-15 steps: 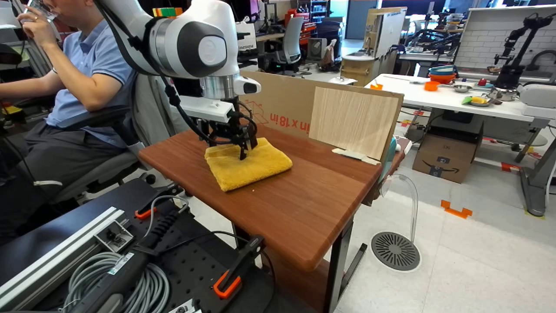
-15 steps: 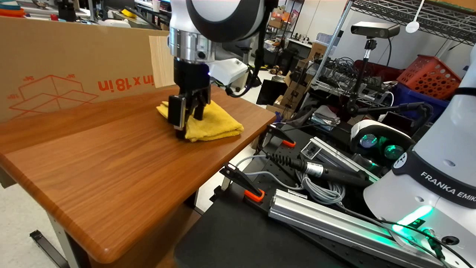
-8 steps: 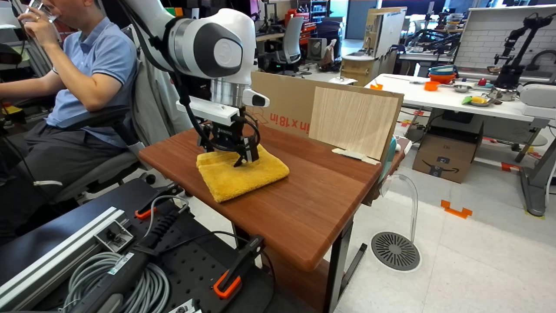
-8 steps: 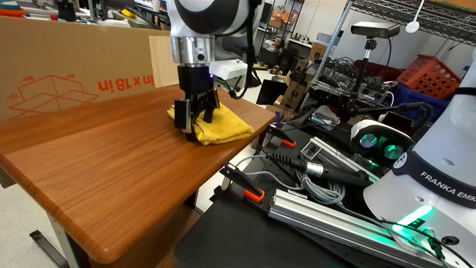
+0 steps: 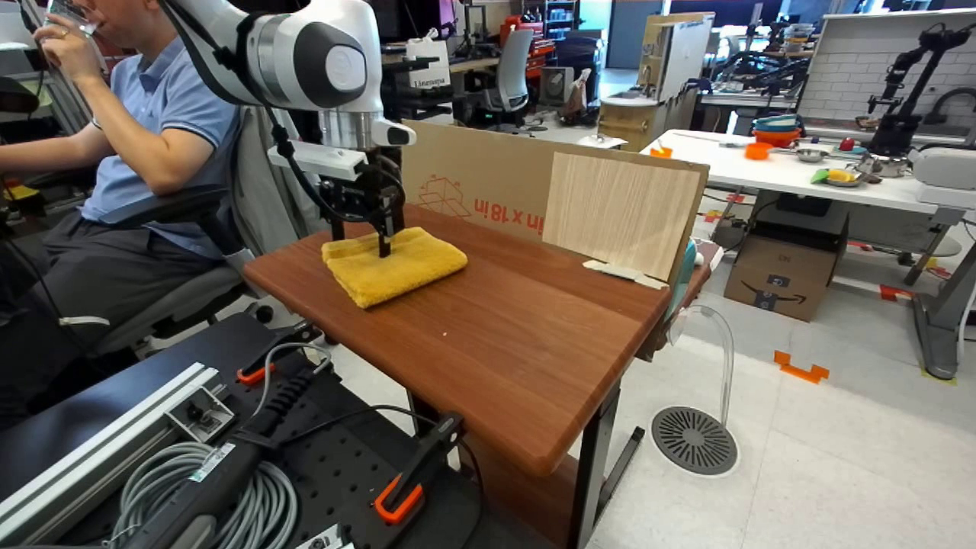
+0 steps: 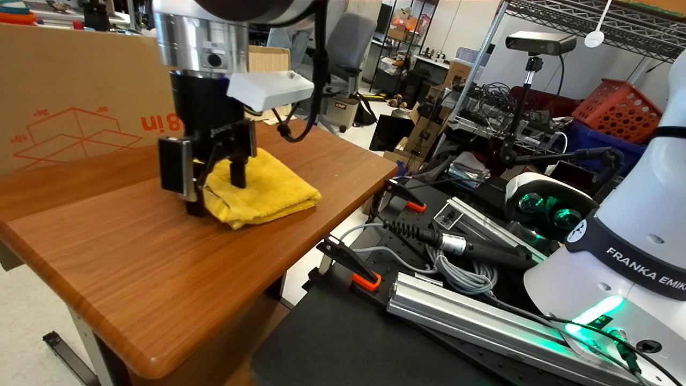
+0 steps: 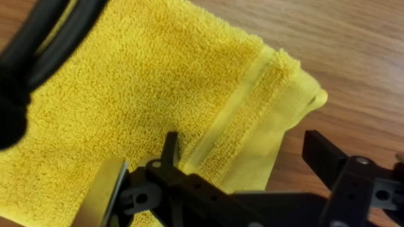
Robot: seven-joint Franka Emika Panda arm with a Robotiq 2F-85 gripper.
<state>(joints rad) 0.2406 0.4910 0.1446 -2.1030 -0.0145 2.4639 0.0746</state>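
Observation:
A folded yellow towel (image 5: 415, 271) lies on the brown wooden table (image 5: 488, 358), seen in both exterior views. My gripper (image 7: 242, 137) points down over one side of it, fingers wide apart. In the wrist view the left finger (image 7: 171, 146) rests on or just above the fluffy top, near a smooth woven band. The right finger (image 7: 322, 154) is out past the towel's edge, over bare wood. The towel's hem and a folded corner lie between them, and nothing is clamped. The exterior view also shows a finger (image 6: 238, 172) against the towel (image 6: 273, 190).
A cardboard sheet (image 5: 503, 168) with a wood-grain panel (image 5: 621, 213) stands along the table's back edge. Clamps (image 5: 400, 496), coiled cable (image 6: 463, 276) and an aluminium rail (image 6: 471, 316) lie on the black base plate. A seated person (image 5: 152, 130) is close to the table's left end.
The towel first slid toward the table's front edge, then back and to the left in both exterior views. My gripper travelled with it, one finger on the towel, fingers still apart.

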